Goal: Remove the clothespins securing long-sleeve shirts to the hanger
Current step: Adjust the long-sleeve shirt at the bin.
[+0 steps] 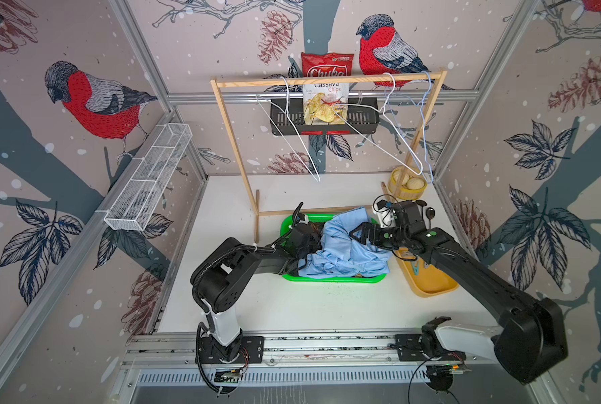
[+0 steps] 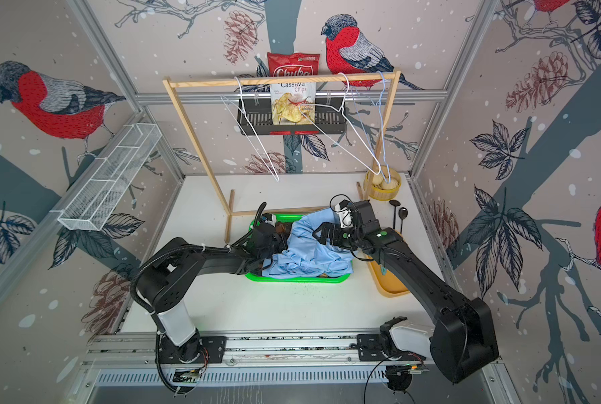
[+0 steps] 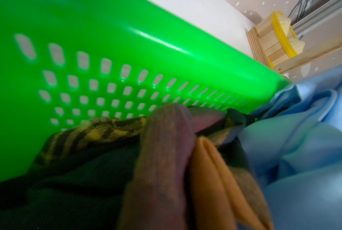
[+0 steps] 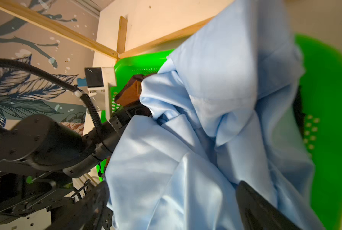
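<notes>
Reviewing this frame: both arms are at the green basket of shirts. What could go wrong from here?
1. The left hand is buried in layered cloth against the green basket wall; pulling may drag several shirts or tip it.
2. The open right hand over the light blue shirt might snag a loose fold.
3. The right arm hangs above the yellow tray; a low sweep may bump it.

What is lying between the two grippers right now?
The bunched light blue shirt, in the green basket, lies between the left gripper, tips hidden, and the open right gripper; both top views show it.
</notes>
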Robot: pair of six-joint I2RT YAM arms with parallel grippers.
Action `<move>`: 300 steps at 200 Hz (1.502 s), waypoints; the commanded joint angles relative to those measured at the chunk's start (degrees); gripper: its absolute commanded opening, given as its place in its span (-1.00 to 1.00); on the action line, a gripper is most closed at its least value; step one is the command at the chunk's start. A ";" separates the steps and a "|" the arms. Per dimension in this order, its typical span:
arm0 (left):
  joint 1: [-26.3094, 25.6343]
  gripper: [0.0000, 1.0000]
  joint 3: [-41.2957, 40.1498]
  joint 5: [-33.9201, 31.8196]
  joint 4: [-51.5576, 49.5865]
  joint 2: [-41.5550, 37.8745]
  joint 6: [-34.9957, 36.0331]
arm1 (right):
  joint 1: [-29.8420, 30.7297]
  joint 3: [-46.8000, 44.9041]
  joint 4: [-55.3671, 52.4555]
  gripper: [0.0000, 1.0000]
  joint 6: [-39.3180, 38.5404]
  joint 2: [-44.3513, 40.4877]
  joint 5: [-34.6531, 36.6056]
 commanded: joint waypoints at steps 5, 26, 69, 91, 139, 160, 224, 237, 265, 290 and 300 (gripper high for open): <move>-0.29 -0.32 -1.16 -2.67 -16.35 0.88 -2.27 | -3.66 1.37 -2.26 0.99 -0.52 -1.71 1.71; -0.74 -0.30 -1.13 -2.91 -16.41 0.52 -1.78 | -7.18 2.47 0.16 0.99 -0.60 0.24 4.61; -1.60 -0.28 -0.79 -2.65 -16.35 0.52 -1.67 | -4.23 9.88 3.96 0.93 -3.40 12.63 9.56; -1.93 -0.27 -0.89 -2.38 -16.09 0.55 -2.09 | -2.52 10.58 7.85 0.76 -3.55 18.93 8.94; -2.41 -0.24 -1.18 -3.08 -16.47 -0.34 -2.61 | 5.62 7.20 14.07 0.19 -0.39 26.47 7.49; -2.42 -0.22 -1.10 -2.75 -16.19 0.07 -2.62 | 8.62 5.46 16.11 0.18 1.17 27.95 7.66; -1.81 -0.08 3.48 -1.41 -17.41 2.63 -1.33 | 4.27 4.51 24.31 0.28 2.96 36.02 6.30; -1.40 -0.08 4.02 -1.98 -17.21 3.56 -1.63 | 3.74 6.20 24.09 0.30 2.52 36.91 6.74; 0.19 -0.08 5.36 -2.04 -16.43 4.90 -1.58 | 3.28 9.22 23.53 0.31 2.54 38.76 6.52; 2.14 -0.06 7.33 -2.82 -16.53 5.68 -0.03 | 3.39 9.28 25.03 0.40 3.45 38.93 6.52; 3.03 -0.06 8.38 -2.64 -17.03 6.49 1.08 | 3.26 9.08 25.36 0.48 3.90 38.84 6.89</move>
